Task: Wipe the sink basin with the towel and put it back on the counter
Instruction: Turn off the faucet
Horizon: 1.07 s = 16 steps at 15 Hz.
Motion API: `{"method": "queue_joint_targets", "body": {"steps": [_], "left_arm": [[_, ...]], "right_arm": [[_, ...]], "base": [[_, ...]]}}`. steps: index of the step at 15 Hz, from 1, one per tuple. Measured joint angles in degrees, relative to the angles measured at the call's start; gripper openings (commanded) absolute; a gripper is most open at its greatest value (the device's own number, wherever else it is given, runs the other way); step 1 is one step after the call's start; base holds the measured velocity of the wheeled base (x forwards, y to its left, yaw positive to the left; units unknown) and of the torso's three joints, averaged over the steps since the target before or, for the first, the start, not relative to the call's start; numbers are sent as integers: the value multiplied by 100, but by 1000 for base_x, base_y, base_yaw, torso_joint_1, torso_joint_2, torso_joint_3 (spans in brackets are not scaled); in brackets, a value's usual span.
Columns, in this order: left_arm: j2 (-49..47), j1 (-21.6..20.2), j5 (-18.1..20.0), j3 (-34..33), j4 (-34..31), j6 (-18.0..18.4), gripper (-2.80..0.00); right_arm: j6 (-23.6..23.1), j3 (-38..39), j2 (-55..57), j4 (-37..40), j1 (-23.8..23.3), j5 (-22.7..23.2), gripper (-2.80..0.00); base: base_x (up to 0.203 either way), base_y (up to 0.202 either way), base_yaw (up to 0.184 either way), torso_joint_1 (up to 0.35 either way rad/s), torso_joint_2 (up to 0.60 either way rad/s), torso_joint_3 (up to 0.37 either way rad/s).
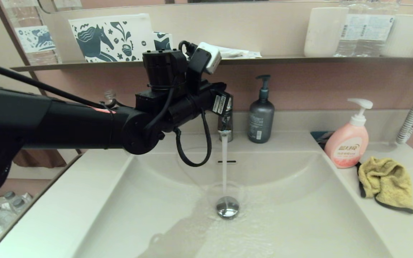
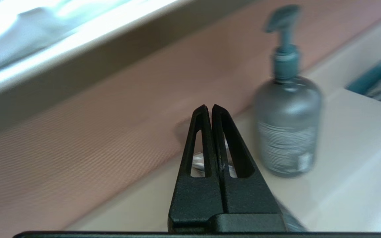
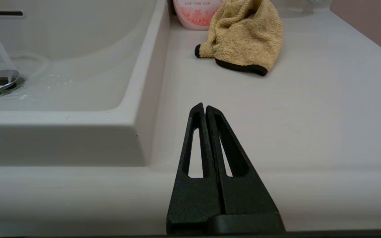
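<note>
The small mustard-yellow terry towel (image 1: 385, 182) with black edging lies crumpled on the glossy cream-white counter (image 3: 309, 109), well ahead of the right gripper (image 3: 204, 106) and touching or just beside the pink pump soap bottle (image 1: 348, 145); in the right wrist view that bottle is cut off at the frame edge. The right gripper holds nothing, its two black fingers pressed together, hovering low over the counter's front edge beside the large rectangular cream-white sink basin (image 1: 281, 229). It does not show in the head view. The left arm reaches across the basin, its wrist hiding part of the chrome tap (image 1: 225, 125), from which water runs onto the round chrome drain plug (image 1: 227, 207). The left gripper (image 2: 209, 107) is likewise closed and empty, pointing at the pink wall, the grey pump bottle (image 2: 288, 125) just beside it, blurred.
</note>
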State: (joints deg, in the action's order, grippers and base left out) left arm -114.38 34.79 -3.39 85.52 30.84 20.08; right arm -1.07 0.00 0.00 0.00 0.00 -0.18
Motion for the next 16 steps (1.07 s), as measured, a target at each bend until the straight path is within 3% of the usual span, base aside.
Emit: {"method": "queue_joint_targets", "body": {"steps": [7,16], "left_arm": [[-267,-189,39,186,40,99,-280],[-176,-91,26,-425,113,104,-280]], "right_arm": [[1,0,0,0,0,0,-280],[-2,0,0,-2,-2,2,-280]], "base": [[0,0,0,0,0,0],[0,0,0,0,0,0]]}}
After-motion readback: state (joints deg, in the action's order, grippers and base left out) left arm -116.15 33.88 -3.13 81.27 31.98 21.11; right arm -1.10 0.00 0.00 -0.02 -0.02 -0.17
